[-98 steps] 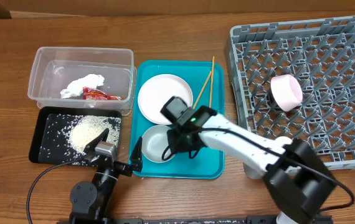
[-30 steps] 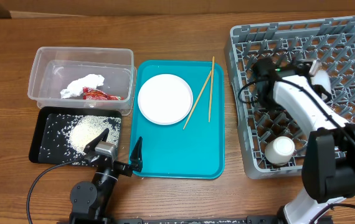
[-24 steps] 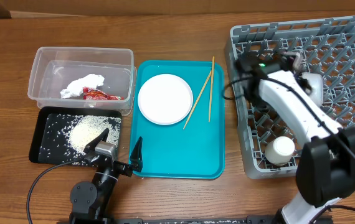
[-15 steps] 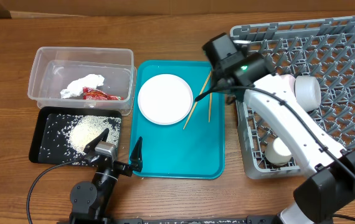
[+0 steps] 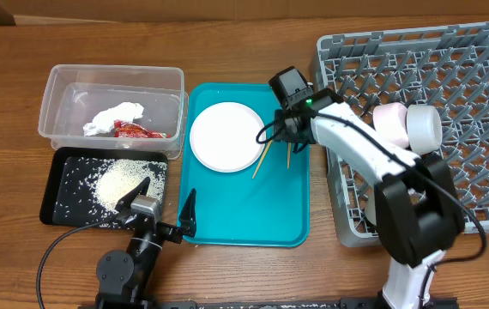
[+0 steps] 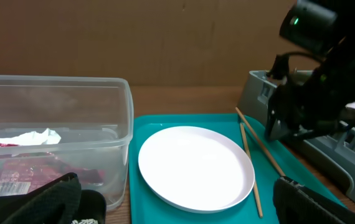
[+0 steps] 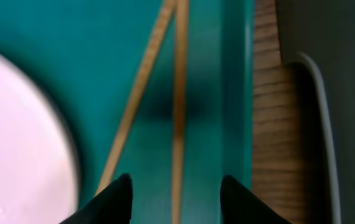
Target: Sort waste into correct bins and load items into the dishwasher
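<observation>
My right gripper (image 5: 282, 137) is open and low over the two wooden chopsticks (image 5: 291, 101) at the right side of the teal tray (image 5: 244, 215). In the right wrist view the open gripper (image 7: 177, 194) has one finger on each side of one chopstick (image 7: 179, 106); the other chopstick (image 7: 137, 99) slants left. The white plate (image 5: 227, 136) lies left of them. The grey rack (image 5: 450, 77) holds a pink bowl (image 5: 389, 122) and a white cup (image 5: 425, 125). The clear tub (image 5: 64, 86) holds the tissue (image 5: 114, 118) and red wrapper (image 5: 138, 130). Rice (image 5: 121, 181) lies in the black tray (image 5: 60, 202). My left gripper (image 5: 160, 210) is open and empty.
Another white bowl (image 5: 371, 206) sits at the rack's front left, partly behind my right arm. The left wrist view shows the plate (image 6: 196, 165), chopsticks (image 6: 250, 163), tub (image 6: 59, 118) and my right gripper (image 6: 296, 115) by the rack's corner (image 6: 255, 93).
My right arm carried the white bowl from the teal tray into the rack, left it there, then swung back left and came down over the chopsticks. The left arm has not moved.
</observation>
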You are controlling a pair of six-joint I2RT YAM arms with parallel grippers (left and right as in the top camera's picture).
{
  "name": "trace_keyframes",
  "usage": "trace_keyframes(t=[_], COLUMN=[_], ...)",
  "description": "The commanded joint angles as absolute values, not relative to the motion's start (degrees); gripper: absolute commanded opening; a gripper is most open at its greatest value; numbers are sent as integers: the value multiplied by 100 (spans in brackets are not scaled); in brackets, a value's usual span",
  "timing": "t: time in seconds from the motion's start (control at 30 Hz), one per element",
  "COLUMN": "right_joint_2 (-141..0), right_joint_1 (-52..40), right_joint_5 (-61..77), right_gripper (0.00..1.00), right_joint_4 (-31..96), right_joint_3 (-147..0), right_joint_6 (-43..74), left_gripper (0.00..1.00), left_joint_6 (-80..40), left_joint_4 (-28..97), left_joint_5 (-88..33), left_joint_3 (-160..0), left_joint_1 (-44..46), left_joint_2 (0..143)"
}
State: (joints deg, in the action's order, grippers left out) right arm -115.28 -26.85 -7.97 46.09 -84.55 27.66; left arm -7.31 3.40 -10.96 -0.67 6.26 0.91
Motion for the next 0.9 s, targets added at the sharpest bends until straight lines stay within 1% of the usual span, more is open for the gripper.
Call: trace_keyframes(t=[0.0,0.07,0.2,0.3,0.33,0.37,0.43,0.57,0.67,0.8,0.87], right_joint_2=[-11830,-11994,-12049,-12046,-12046,-12046,-12044,-11843,-11369,-10457,-10060], right_joint_1=[-2650,-2650,-2655,-2661,-2661,-2661,-2661,-2661,-2659,-2532,-2399], right_joint_5=[-827,-827,-797,-788,-788,-788,-788,-788,-786,-797,-1052], right_gripper=[43,35,27,15,13,12,4,4,4,4,4], right_joint_4=[4456,4390,4386,4416,4445,4471,4536,4834,5039,5004,5013], right_joint_3=[-8442,-8442,-8444,-8444,-8444,-8444,-8444,-8611,-8818,-8906,-8903], right_joint_6=[2912,2912,2910,2912,2912,2910,2910,2886,2687,1962,1564], left_gripper=[100,100,100,100,100,100,100,100,100,100,100], left_joint_6=[-770,-770,-770,-770,-773,-770,-770,-773,-770,-770,-770], left_joint_4=[318,318,318,318,318,318,318,318,318,318,318], left_joint_5=[-1144,-1144,-1144,-1144,-1144,-1144,-1144,-1144,-1144,-1144,-1144], left_joint_3=[-27,-27,-27,-27,-27,-27,-27,-27,-27,-27,-27], left_joint_1=[591,591,591,591,591,591,591,591,591,591,591], left_joint_2=[27,27,27,27,27,27,27,27,27,27,27])
